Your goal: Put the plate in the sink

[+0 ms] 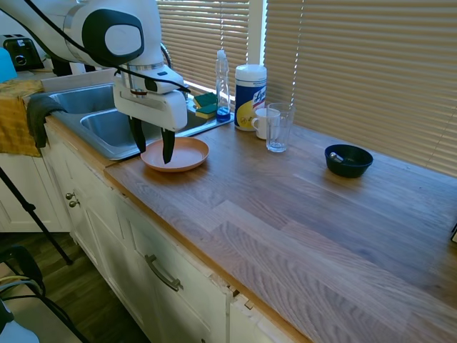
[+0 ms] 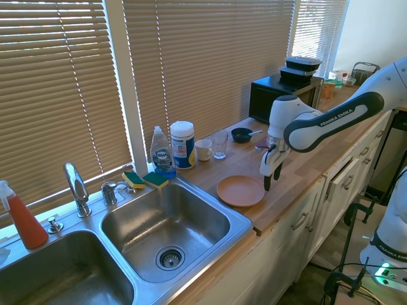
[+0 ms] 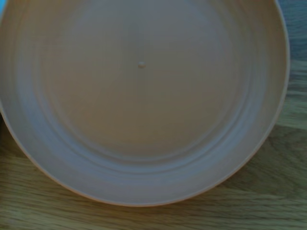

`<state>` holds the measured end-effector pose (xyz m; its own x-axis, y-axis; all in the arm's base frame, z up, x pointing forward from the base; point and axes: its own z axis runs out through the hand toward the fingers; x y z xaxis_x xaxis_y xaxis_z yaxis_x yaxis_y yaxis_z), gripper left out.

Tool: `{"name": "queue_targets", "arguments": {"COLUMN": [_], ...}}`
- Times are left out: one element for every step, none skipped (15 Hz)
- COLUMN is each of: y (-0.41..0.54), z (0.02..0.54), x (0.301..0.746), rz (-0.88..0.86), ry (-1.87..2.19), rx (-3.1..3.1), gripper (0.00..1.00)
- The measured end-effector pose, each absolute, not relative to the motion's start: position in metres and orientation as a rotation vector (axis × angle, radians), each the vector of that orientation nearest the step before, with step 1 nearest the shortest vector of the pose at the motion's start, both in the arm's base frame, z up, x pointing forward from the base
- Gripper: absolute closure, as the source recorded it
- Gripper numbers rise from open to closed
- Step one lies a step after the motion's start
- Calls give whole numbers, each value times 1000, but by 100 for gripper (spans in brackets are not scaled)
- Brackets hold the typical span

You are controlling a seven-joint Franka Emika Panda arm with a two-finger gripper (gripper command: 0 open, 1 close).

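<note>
Wooden counter [image 1: 300, 207] carries plate [image 1: 184, 153], bowl [image 1: 348, 160], glass [image 1: 278, 127].

From my station, the plate [image 3: 144, 100] runs past the wrist view's 12 and 9 o'clock edges, soft in focus. The frame edge cuts off its 9 o'clock rim. The label on the white canister [image 1: 250, 96] is too small to read.

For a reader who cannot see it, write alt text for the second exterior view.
A white robot arm's open gripper hovers just beside the right rim of a salmon-orange plate on a wooden counter, beside a steel double sink. Dish soap, sponges and cups line the window.
</note>
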<state>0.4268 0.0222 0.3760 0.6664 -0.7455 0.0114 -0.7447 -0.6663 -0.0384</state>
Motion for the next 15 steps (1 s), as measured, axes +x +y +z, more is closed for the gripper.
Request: {"name": "queue_targets", "arguments": {"y": [22, 22, 22, 20, 16, 12, 5, -2, -10, -17, -23, -26, -29, -31, -32], "z": [376, 376, 376, 377, 380, 382, 384, 384, 383, 381, 376, 370, 365, 360, 356], "x": [427, 427, 427, 429, 432, 437, 443, 450, 458, 467, 478, 490, 502, 513, 524], "rz": [-40, -40, -44, -56, -69, -79, -90, -95, -99, -102, -105, -105, -99, -93, -94], "ry": [1270, 1270, 1272, 1277, 1282, 1286, 1290, 1289, 1277, 1260, 1243, 1224, 1199, 1173, 1152], "rx": [-2840, -2840, -2837, -2826, -2812, -2801, -2788, -2770, -2751, -2735, -2721, -2708, -2700, -2695, -2694], "gripper": [0, 0, 0, 0, 0, 0, 0, 0, 0, 0, 0, 0, 0, 0, 0]}}
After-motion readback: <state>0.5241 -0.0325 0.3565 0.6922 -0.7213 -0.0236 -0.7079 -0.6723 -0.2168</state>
